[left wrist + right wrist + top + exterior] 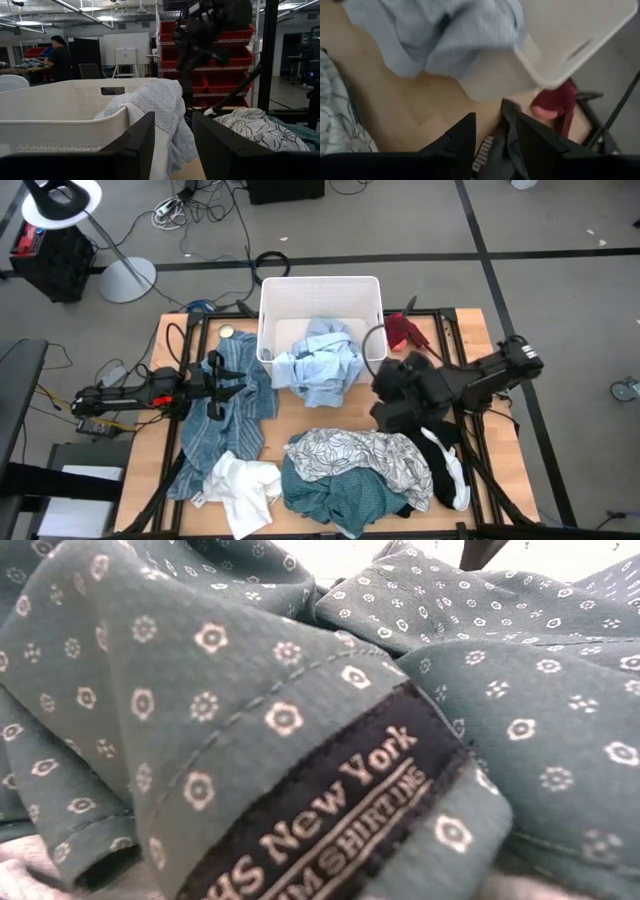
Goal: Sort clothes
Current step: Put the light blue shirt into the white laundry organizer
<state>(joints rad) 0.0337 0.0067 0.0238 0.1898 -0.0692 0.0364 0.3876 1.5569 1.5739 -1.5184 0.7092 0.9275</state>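
My right gripper [385,388] is right of centre, just off the near right corner of the white bin [372,288], and is part open above a black garment [496,146]. My left gripper [216,383] is open and empty, well above the denim-blue garment [225,425] at the left. A light blue garment [320,362] hangs over the bin's near rim. The red garment [401,330] lies to the right of the bin. The white leaf-print garment [365,452], the teal one [330,492], the plain white one [245,485] and a white sock [452,472] lie near the front edge. My right gripper holds nothing between its two fingers. The black cloth bears white lettering and lies on the table beyond them. The fingers slant down toward the bin's corner. In the high view the gripper hides how the rest of the garment lies.
The teal shirt [300,690] with small flowers and a dark label fills the low view. More black cloth [436,442] lies under the right arm. Bare table [420,110] shows between the bin and the front pile. A person [59,57] stands far behind the table.
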